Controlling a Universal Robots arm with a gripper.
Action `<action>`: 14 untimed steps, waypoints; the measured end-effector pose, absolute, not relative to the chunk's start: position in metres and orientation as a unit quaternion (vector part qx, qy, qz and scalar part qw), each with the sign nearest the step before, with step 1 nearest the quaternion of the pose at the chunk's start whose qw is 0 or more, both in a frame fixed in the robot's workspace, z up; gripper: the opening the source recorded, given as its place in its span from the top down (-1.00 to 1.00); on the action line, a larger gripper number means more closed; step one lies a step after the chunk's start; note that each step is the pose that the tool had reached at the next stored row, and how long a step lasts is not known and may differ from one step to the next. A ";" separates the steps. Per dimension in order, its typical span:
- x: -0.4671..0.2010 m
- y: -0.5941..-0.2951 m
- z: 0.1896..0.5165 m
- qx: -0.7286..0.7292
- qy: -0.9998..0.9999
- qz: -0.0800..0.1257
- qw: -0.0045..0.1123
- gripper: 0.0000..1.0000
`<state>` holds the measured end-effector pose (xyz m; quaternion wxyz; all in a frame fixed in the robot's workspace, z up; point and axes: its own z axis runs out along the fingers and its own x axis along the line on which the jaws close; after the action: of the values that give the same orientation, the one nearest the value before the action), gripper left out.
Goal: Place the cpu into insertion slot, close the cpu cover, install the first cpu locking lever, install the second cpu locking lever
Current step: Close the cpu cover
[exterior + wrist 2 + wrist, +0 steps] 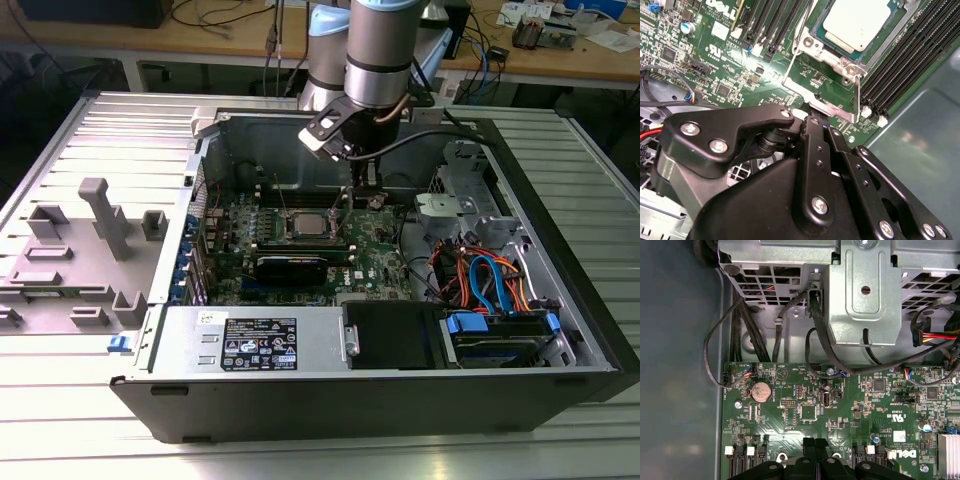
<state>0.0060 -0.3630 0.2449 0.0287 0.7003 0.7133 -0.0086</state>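
Exterior view: my gripper mid-frame, fingers pressed together, just right of cpu; second wrist view: cpu framed by cover.

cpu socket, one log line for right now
cpu seated | cover looks down over it | gripper shut, tips by cover edge

The exterior view looks down from high up and far back, so it sees the whole open computer case and the arm on the far side. Both wrist views sit very close behind the black gripper and look past it at the green board. The second wrist view faces the chip; the first wrist view faces the metal cage. All three share the green board
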 end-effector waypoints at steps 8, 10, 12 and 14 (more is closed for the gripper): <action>-0.003 -0.363 0.245 0.700 0.713 -0.010 0.027 0.79; -0.004 -0.363 0.244 0.700 0.713 -0.010 0.027 0.79; -0.007 -0.363 0.244 0.700 0.713 -0.010 0.027 0.79; -0.009 -0.363 0.244 0.700 0.713 -0.011 0.026 0.79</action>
<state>-0.0092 -0.3630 0.2443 0.0264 0.7002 0.7133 -0.0107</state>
